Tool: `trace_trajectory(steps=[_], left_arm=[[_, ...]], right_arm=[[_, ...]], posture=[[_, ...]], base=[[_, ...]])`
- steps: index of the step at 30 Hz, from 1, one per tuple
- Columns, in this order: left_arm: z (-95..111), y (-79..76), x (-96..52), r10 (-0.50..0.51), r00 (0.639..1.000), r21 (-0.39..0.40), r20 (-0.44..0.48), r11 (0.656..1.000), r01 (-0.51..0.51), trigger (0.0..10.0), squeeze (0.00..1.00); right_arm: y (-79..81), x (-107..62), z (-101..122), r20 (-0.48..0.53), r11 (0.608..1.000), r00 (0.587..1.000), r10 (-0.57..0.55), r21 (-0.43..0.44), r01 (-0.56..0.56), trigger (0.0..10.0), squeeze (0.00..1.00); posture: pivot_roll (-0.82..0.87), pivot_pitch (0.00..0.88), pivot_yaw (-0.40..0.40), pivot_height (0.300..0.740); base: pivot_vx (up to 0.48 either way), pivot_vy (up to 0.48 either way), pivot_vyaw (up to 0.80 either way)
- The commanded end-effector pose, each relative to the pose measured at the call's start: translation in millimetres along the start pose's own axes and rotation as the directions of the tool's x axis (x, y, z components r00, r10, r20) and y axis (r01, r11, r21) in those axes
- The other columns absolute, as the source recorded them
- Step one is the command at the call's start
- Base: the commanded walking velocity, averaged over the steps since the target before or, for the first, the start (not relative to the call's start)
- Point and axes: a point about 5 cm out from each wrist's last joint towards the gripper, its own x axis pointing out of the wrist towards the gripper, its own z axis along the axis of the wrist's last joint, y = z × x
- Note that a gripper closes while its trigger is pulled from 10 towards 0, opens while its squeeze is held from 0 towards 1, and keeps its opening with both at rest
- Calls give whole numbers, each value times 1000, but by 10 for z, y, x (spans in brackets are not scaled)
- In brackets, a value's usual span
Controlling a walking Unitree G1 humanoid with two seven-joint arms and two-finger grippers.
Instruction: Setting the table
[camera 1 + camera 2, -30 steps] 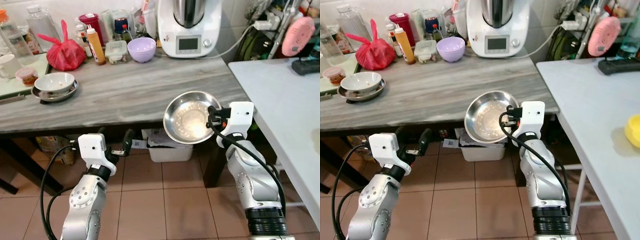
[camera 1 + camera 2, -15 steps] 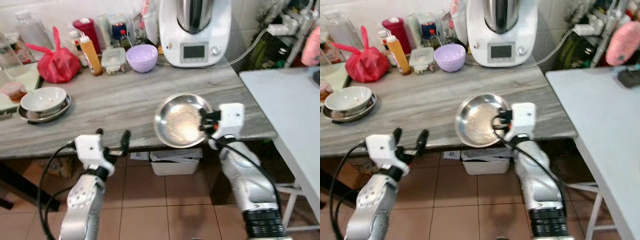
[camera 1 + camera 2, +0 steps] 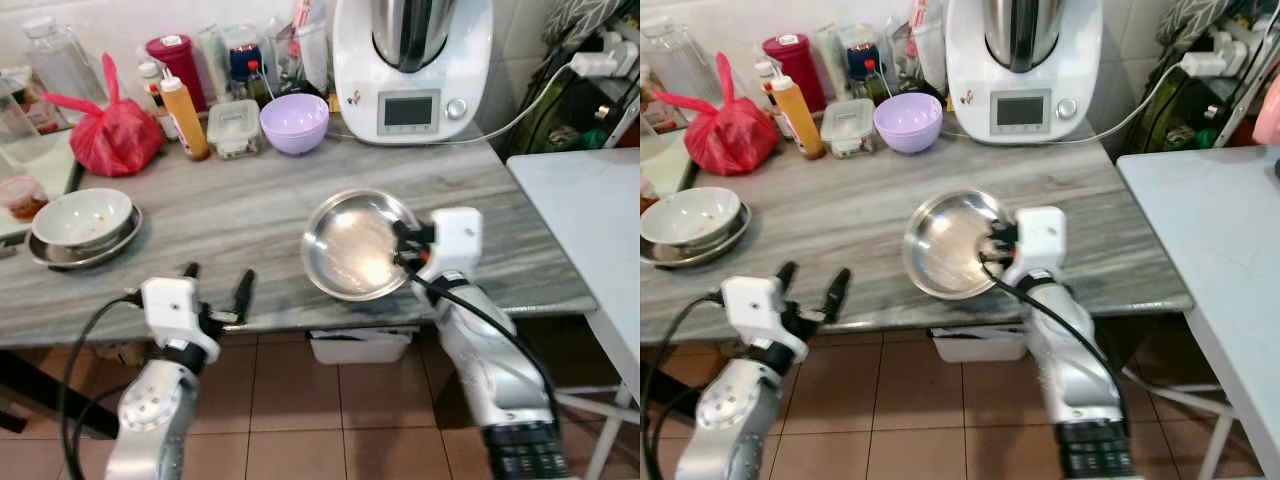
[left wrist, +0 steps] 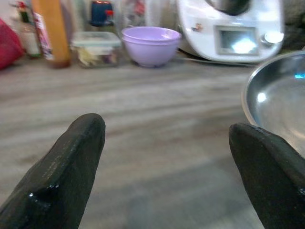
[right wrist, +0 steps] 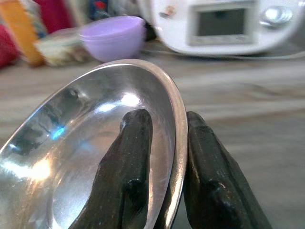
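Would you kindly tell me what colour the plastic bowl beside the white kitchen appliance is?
The plastic bowl is pale purple, a lilac shade. It shows best in the left wrist view.

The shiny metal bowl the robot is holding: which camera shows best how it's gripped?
The right wrist view: the right gripper pinches the steel bowl by its rim, one finger inside, one outside. Both eye views show the whole bowl tilted above the grey table. The left wrist view catches just an edge of it.

I can read no text or number anywhere. The white kitchen machine has a small grey display, but its content is too blurred, and the bottle labels behind are illegible.
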Motion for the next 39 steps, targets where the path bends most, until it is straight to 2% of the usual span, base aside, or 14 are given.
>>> trace_trajectory(steps=[1, 6, 16, 28, 32, 36, 39], left_arm=[[-1, 81, -88, 6, 1000, 25, -16, 1000, -5, 10000, 0], [-9, 9, -181, -105, 994, 25, -41, 994, 106, 10000, 0], [-11, -21, -236, -172, 982, 26, -74, 984, 174, 10000, 0], [-10, -26, -328, -186, 978, 25, -97, 982, 189, 10000, 0], [-4, -24, -363, -191, 976, 25, -108, 980, 195, 10000, 0], [1, 11, -440, -191, 974, 27, -123, 980, 195, 10000, 0], [-5, 13, -475, -197, 971, 30, -136, 979, 203, 10000, 0]], right_arm=[[138, 31, 61, 25, 998, 998, 53, 20, -53, 10000, 0], [241, 42, -9, 2, 995, 996, 84, 51, -84, 10000, 0], [422, 147, -143, -47, 985, 990, 132, 116, -126, 10000, 0], [590, 368, -186, -80, 970, 983, 167, 191, -149, 10000, 0], [609, 415, -181, -80, 970, 983, 167, 190, -149, 10000, 0], [569, 512, -171, -87, 976, 989, 118, 196, -99, 10000, 0], [578, 562, -177, -97, 970, 988, 120, 222, -96, 10000, 0]], posture=[[-89, 82, 72, 740], [-78, 93, 77, 740], [-62, 103, 89, 740], [-22, 113, 85, 740], [-10, 120, 82, 740], [19, 126, 72, 740], [23, 125, 72, 740]], base=[[0, 0, 0], [0, 0, 0], [0, 0, 0], [0, 0, 0], [0, 0, 0], [0, 0, 0], [0, 0, 0]])
